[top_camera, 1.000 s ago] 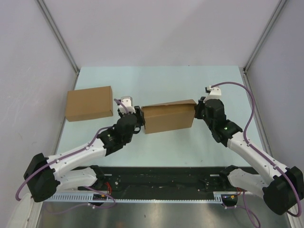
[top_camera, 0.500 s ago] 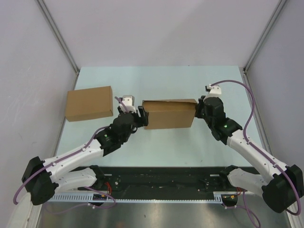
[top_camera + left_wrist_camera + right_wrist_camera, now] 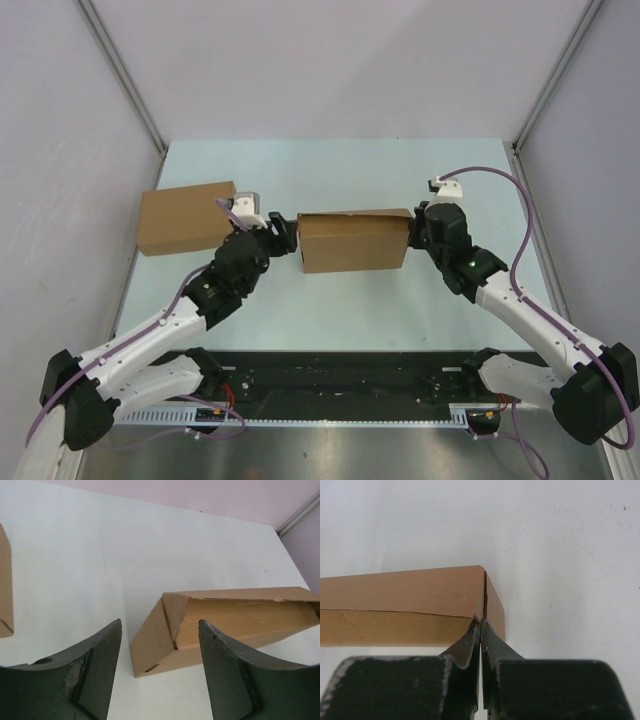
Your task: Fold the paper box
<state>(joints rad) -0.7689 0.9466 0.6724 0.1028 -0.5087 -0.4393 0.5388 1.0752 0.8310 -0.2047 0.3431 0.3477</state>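
Observation:
The paper box (image 3: 352, 241) lies in the middle of the table as a long brown box, its long side facing me. In the left wrist view the paper box (image 3: 225, 625) shows a gap along its top edge and a seam at its left end. My left gripper (image 3: 285, 237) hangs open just left of that end, not touching it; its dark fingers (image 3: 95, 675) frame the box's corner. My right gripper (image 3: 412, 238) is shut, and its tips (image 3: 481, 621) press against the seam at the paper box's (image 3: 400, 592) right end.
A second plain brown cardboard box (image 3: 188, 217) sits at the left of the table, close behind my left wrist; its edge (image 3: 4, 590) shows at the left border of the left wrist view. Grey walls enclose the pale table (image 3: 340, 170).
The paper box has swung from tilted to level. My left gripper has opened wider and drawn back left off the box's end. The right gripper has stayed shut at the right end.

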